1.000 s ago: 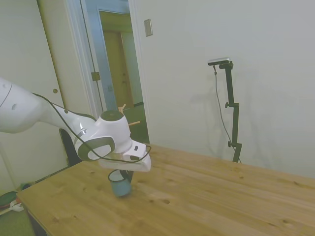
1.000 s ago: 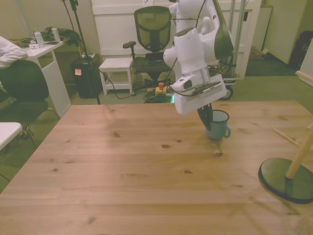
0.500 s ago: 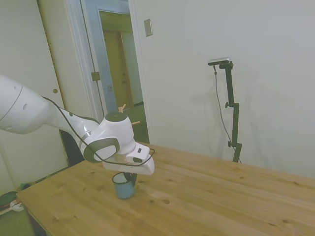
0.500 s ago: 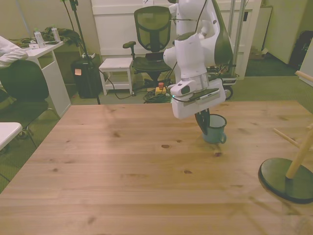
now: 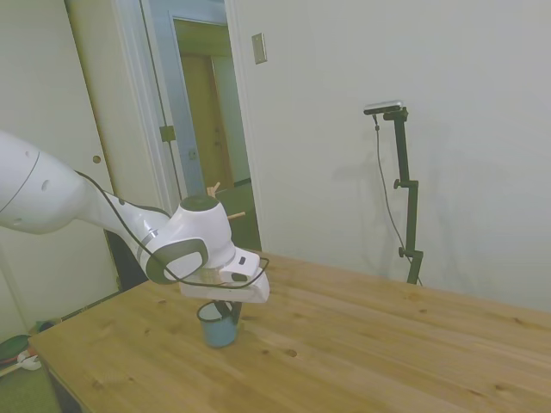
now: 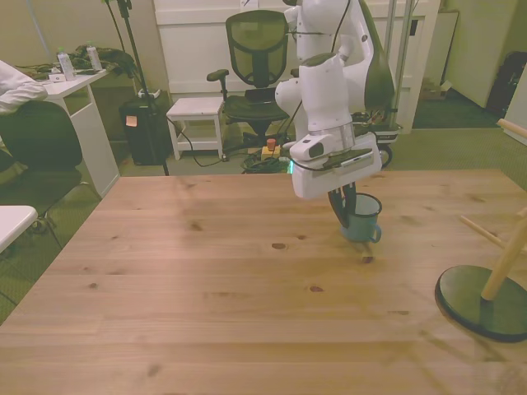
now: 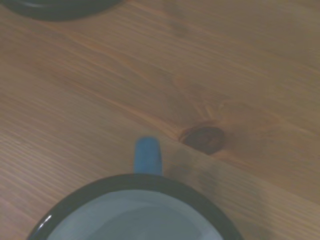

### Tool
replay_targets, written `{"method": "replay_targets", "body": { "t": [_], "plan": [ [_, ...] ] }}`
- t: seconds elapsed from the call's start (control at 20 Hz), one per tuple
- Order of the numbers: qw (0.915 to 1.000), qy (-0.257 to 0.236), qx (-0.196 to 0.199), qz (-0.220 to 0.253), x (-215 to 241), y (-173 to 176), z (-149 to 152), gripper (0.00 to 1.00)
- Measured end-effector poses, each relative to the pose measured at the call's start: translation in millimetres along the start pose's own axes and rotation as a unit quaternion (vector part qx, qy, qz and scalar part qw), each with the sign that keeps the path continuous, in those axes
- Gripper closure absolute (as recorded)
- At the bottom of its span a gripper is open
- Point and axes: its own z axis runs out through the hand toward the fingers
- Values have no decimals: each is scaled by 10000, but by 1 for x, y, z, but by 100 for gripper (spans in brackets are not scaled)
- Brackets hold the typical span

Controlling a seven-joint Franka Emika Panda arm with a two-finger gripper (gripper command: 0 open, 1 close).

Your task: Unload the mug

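The light-blue mug stands upright on the wooden table, toward the front view's right and near the far edge. In the side view the mug sits just under the white hand. My gripper reaches down onto the mug's rim on the side toward the front view's left, its dark fingers pinched on the rim wall. The side view shows the gripper at the rim too. Up close, the wrist view shows the mug's dark rim and white inside, with its blue handle lying over the wood.
The wooden pegged stand with a dark round base is at the front view's right edge, apart from the mug. A dark knot marks the wood beside the mug. An office chair and desks lie beyond the table.
One second ago the mug hung tilted in the gripper just above the wood. It now rests upright on the table, and the hand has settled with hardly any motion since.
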Motion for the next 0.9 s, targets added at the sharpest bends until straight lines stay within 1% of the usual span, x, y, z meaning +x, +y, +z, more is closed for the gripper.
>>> {"method": "replay_targets", "body": {
  "t": [0.6, 0.9],
  "plan": [
    [9998, 75, -87, 142, 1, -6, -1, 0],
    [9992, 383, 61, 124, 5, -17, -20, 0]
  ]
}}
